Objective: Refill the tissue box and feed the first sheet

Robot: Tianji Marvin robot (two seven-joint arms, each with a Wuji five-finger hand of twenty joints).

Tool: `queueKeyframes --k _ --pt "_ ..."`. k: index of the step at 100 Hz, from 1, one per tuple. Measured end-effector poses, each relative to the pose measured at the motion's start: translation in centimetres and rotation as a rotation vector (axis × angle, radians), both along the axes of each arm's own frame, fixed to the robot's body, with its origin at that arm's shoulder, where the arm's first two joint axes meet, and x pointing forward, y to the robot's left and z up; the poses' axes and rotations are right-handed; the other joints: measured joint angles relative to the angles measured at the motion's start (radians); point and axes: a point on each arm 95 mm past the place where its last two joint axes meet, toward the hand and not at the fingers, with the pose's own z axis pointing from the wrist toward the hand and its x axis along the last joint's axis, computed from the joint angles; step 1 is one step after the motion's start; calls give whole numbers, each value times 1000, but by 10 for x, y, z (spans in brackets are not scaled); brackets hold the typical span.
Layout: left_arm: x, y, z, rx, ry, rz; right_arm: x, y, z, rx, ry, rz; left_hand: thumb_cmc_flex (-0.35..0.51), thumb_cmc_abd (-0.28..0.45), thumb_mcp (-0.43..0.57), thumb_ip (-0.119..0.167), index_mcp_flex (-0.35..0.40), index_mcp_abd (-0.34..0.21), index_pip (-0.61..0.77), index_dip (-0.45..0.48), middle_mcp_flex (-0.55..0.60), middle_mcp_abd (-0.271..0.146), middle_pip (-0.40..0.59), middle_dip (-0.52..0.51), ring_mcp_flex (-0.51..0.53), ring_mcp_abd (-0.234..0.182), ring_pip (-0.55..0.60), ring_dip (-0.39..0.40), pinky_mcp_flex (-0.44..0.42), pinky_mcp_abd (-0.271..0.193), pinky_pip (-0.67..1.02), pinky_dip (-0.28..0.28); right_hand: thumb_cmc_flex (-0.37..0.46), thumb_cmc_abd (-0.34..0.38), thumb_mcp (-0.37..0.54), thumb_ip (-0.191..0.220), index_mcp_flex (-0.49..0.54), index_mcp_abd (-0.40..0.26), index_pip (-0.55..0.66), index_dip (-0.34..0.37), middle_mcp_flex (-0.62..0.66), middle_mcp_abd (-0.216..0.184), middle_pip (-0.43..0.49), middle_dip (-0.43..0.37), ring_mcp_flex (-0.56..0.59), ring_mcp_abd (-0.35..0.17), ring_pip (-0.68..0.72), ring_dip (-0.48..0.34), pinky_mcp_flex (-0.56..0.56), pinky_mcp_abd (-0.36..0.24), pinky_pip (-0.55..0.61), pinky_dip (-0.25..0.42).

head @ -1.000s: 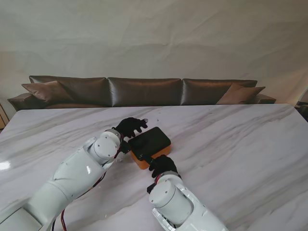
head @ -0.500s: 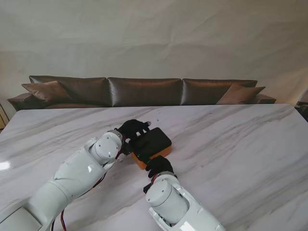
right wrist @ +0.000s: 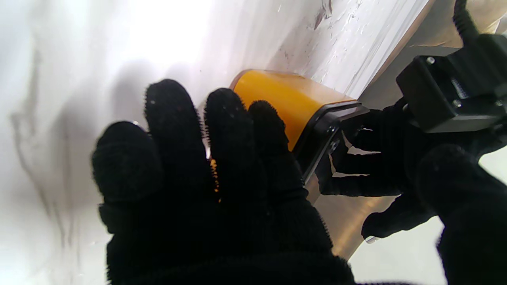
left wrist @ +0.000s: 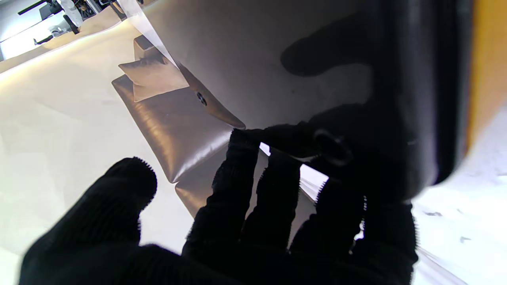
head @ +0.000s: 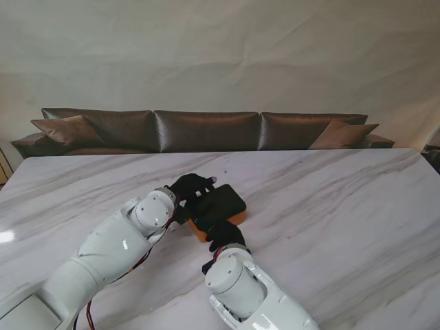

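The tissue box [head: 238, 218] is orange with a black lid [head: 218, 201] and lies flat on the marble table, slightly left of centre. My left hand [head: 190, 185] is at the box's far left corner, its fingers [left wrist: 241, 186] curled over the edge of the lid [left wrist: 416, 79]. My right hand [head: 223, 235] rests against the near end of the box. Its fingers [right wrist: 222, 130] lie flat and nearly straight on the orange side [right wrist: 285, 99], with the thumb held apart. The left hand [right wrist: 376, 166] shows no grip on the lid's rim [right wrist: 328, 122]. No tissue is visible.
The white marble table [head: 330, 206] spreads wide around the box. A brown leather sofa [head: 206, 129] runs along the table's far edge. Both white forearms rise from the near side and meet at the box.
My right hand has slid a little to the left along the box's near end. The left hand has edged right onto the lid, and the box has turned slightly.
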Motion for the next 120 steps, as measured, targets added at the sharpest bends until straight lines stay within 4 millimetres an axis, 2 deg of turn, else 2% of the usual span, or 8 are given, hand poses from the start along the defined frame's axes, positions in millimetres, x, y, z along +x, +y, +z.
queueKeyframes --k 46,57,71,86,95,103,113,120 --pt "-10 -12 3 -5 8 -24 0 4 2 17 -3 -8 0 0 0 0 0 8 -2 0 -12 1 2 2 0 0 0 0 0 0 0 0 11 0 0 0 -6 12 19 -9 0 0 0 0 -11 1 -1 0 -10 0 -12 0" --pt "-11 -10 8 16 -1 -14 -4 2 7 21 -9 4 0 0 0 0 -2 -12 -2 0 -12 1 2 2 0 0 0 0 0 0 0 0 11 0 0 0 -13 12 -7 -10 -1 0 0 0 -11 1 -1 0 -10 0 -12 0" --pt "-14 -3 14 29 -19 8 -9 -7 17 -31 -4 40 -1 0 0 0 -21 -35 -13 0 -11 1 2 2 0 0 0 0 0 0 0 0 -6 0 0 0 -12 11 1 -10 -1 0 0 0 -1 1 -1 0 9 0 -12 0" --pt "-17 11 20 55 -35 43 -11 -26 27 -81 1 50 -2 0 0 0 -24 -36 -13 0 -11 1 2 2 0 -1 0 0 0 -1 0 0 -30 0 12 0 -6 -5 37 11 0 -3 33 11 15 1 2 0 26 0 -12 0" --pt "-22 21 25 81 -47 78 -10 -40 33 -160 3 75 -2 0 0 0 -29 -36 -13 0 -11 1 2 2 0 -1 0 8 0 -1 -1 0 -31 0 12 0 5 -51 92 84 0 -38 112 82 15 -3 28 13 26 -3 2 0" --pt "-27 29 29 121 -70 99 -6 -53 37 -226 -5 82 -2 0 0 0 -30 -36 -4 0 -11 1 3 6 0 -2 3 12 3 -3 26 19 -31 0 12 0 5 -119 198 237 0 -90 223 194 16 -20 65 26 27 -20 24 4" --pt "-35 38 34 154 -85 120 4 -65 45 -292 -24 76 -3 -1 0 0 -33 -36 118 67 -11 1 49 28 19 -23 57 50 144 -65 181 59 -27 -22 12 0 27 -213 350 452 6 -151 357 348 28 -49 125 48 40 -48 57 25" --pt "-41 42 36 161 -66 108 15 -71 52 -346 -42 77 -3 -1 -13 0 -25 -49 237 149 -3 0 96 51 26 -45 104 89 235 -109 300 53 -3 -38 12 -4 74 -264 434 540 33 -167 407 413 41 -63 163 59 52 -58 75 33"
